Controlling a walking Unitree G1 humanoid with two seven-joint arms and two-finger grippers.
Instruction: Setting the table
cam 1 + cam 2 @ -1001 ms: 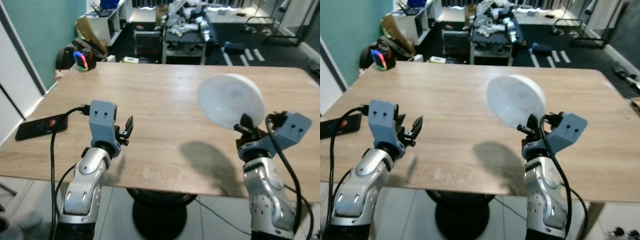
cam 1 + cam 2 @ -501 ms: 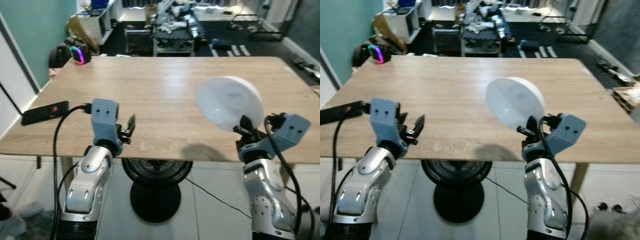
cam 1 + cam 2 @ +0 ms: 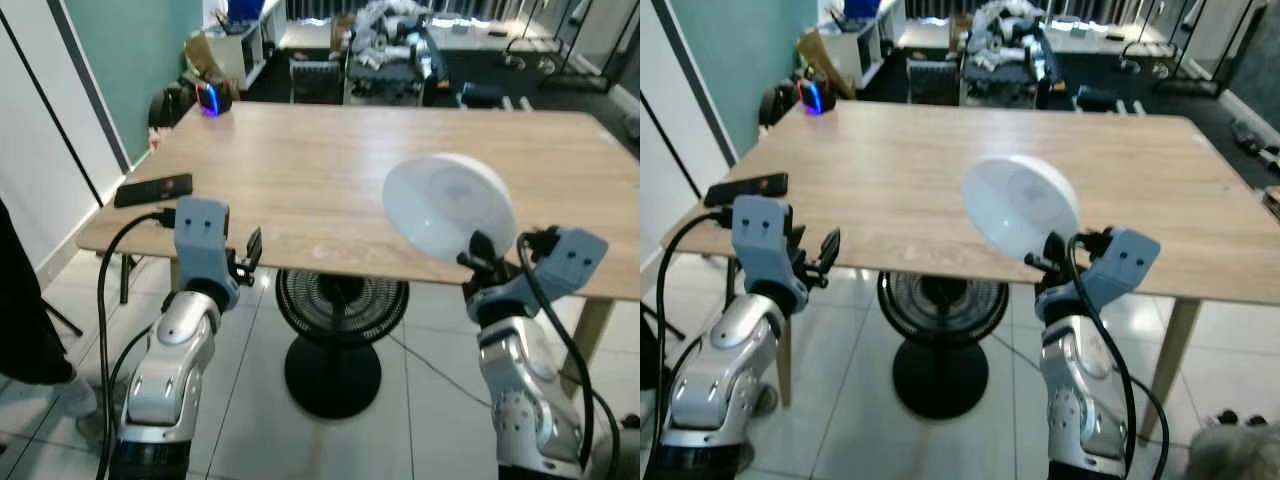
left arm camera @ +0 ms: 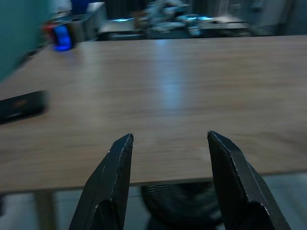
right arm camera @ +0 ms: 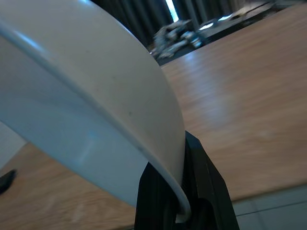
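Your view has pulled back from the surface (image 3: pixel 330 170); both arms now hang short of its near edge. Right end effector (image 3: pixel 478 262) pinches the white bowl (image 3: pixel 448 205) by its rim; left end effector (image 4: pixel 168 182) is spread empty. That thin rim grip could slip when you advance.

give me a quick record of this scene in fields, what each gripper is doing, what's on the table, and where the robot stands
right gripper: shut on the rim of the white bowl, held tilted in the air at the table's near edge
left gripper: open, empty, level with the near edge
wooden table: black phone at its left edge
robot position: in front of the table's near edge
under table: black fan
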